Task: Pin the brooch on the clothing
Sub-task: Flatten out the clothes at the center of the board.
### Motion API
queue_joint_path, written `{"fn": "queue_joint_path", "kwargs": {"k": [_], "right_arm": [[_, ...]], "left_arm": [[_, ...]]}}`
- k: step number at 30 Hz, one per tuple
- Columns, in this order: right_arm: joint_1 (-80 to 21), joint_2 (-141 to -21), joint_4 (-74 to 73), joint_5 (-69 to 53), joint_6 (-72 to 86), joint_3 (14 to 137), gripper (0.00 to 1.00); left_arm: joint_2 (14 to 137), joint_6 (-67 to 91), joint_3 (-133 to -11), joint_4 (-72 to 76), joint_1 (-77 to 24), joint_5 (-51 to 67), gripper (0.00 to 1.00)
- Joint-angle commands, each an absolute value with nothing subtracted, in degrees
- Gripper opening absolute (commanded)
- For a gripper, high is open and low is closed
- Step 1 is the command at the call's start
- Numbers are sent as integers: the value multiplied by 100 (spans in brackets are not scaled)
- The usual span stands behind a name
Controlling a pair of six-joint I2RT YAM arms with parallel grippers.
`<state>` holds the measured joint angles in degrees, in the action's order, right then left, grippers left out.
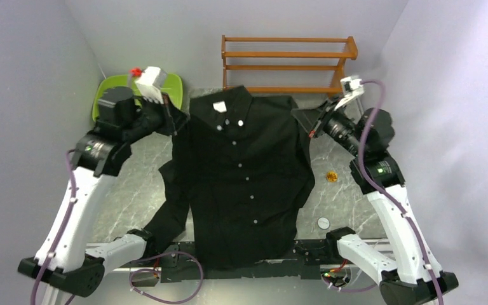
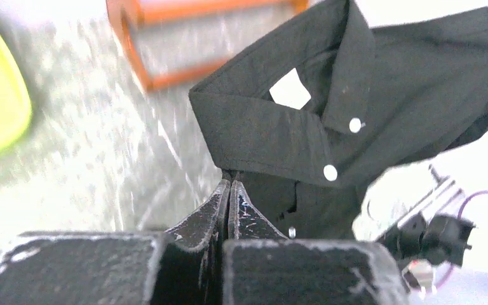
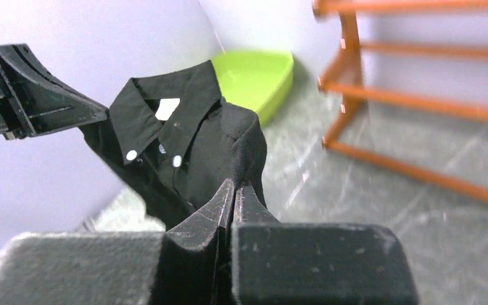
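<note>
jaws, left and right, pinch the shirt [image 1: 244,184] (label [image 2: 290,89] unreadable)

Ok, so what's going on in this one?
Both arms are handling the black shirt. The left hand is pinched shut on the fabric at one shoulder, and the right hand is shut on the other shoulder. The shirt is held spread, front up, across the table. The orange brooch lies on the table on the right arm's side, apart from the shirt and in neither hand. Nothing is pinned yet.
</note>
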<state>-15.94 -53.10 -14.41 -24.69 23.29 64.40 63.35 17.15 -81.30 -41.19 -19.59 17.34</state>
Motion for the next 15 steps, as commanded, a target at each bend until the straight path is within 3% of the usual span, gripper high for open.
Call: {"fn": "queue_joint_path", "kwargs": {"k": [1, 15], "right_arm": [[-1600, -5129, -489, -2244, 2817, 7204, 0], [-1600, -4424, 632, -2128, 2784, 8725, 0]], "left_arm": [[6060, 1416, -9278, -3575, -1967, 1283, 3], [6519, 1458, -13125, -3518, -1961, 2055, 3]]}}
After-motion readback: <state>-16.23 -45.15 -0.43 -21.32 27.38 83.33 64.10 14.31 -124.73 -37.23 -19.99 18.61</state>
